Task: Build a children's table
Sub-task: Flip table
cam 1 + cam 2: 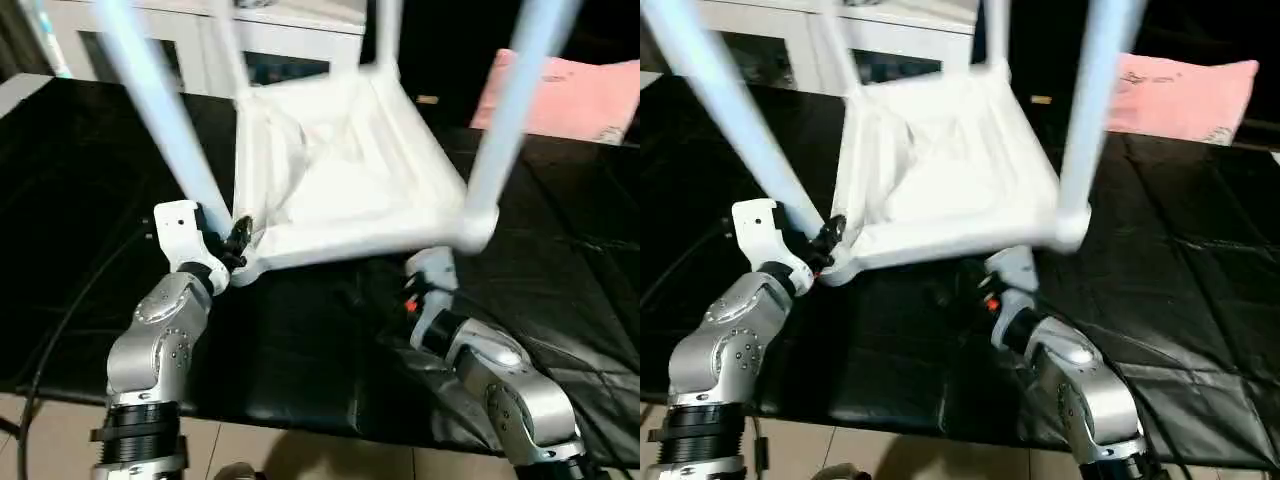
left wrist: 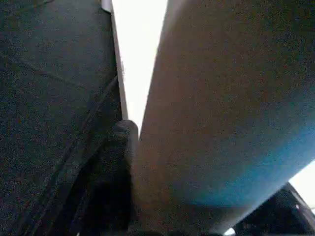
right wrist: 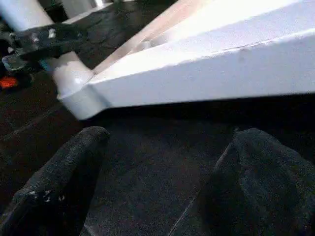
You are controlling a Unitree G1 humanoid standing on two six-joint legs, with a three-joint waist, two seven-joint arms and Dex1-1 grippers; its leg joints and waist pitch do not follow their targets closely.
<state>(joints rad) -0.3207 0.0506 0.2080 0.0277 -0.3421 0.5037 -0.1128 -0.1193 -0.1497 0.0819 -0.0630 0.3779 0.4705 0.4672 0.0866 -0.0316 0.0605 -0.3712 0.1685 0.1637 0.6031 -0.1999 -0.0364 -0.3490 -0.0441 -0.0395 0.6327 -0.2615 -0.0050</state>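
The left claw (image 1: 236,240) grips the near-left leg (image 1: 165,130); the right claw (image 3: 162,182), wide open and empty, should support the tabletop (image 1: 345,180) edge.

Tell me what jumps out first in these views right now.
The upside-down white tabletop sits tilted over the black surface, its long legs rising out of frame. The left hand is closed on the leg at the near-left corner. The right hand waits open under the near edge.

One tabletop (image 1: 340,170), underside up. Four legs (image 1: 160,110) fitted. One pink pillow (image 1: 575,95). One cabinet (image 1: 210,40). Two silver arms (image 1: 160,340).
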